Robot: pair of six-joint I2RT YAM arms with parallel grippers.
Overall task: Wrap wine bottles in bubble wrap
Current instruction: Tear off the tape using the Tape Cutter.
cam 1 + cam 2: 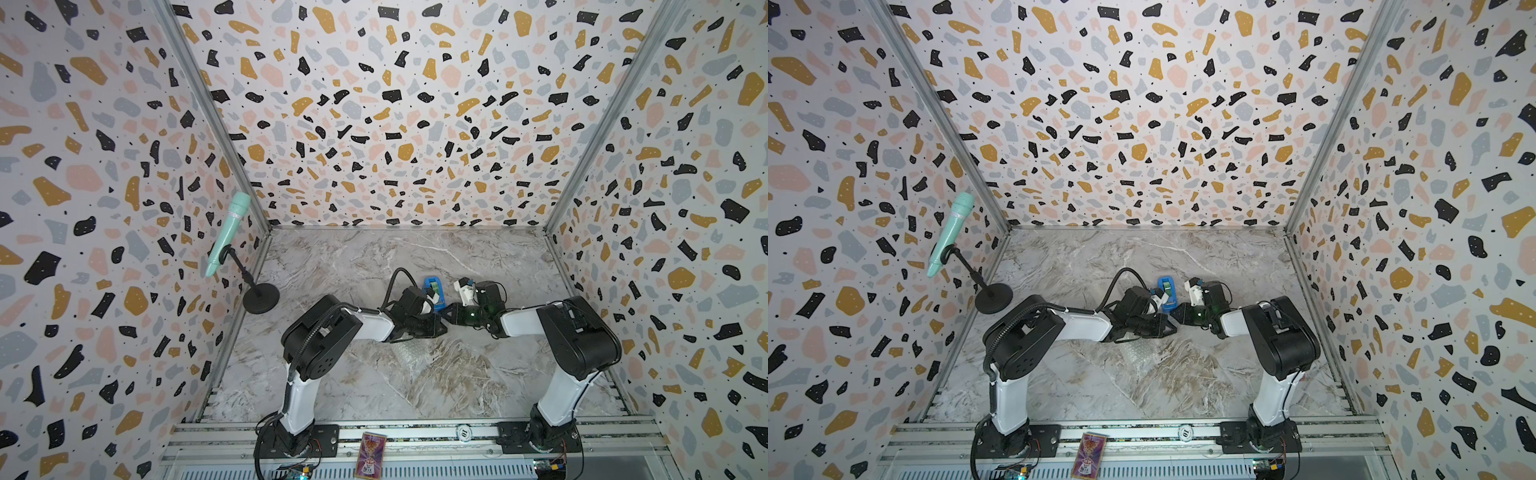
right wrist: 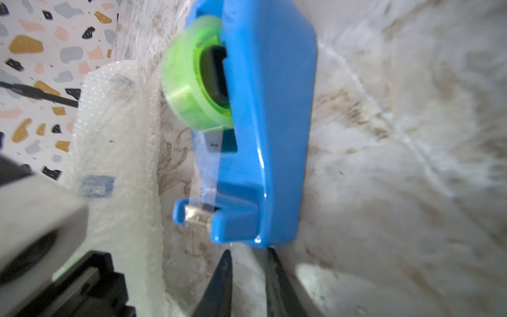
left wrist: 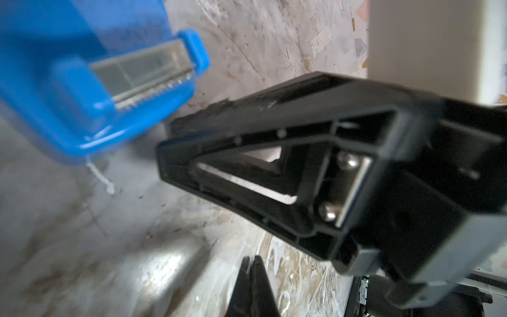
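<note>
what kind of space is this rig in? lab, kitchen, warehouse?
Probably a purpose-built robot recording booth: terrazzo-print walls box in a marble-look tabletop, the left arm and right arm are bolted to an aluminium rail, and a mint-green microphone stands alongside.

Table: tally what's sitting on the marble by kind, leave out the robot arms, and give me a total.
Blue tape dispenser: 1
Mint-green microphone: 1
Bubble wrap: 1
Bottle, seen only through the wrap: 1
Total: 4
</note>
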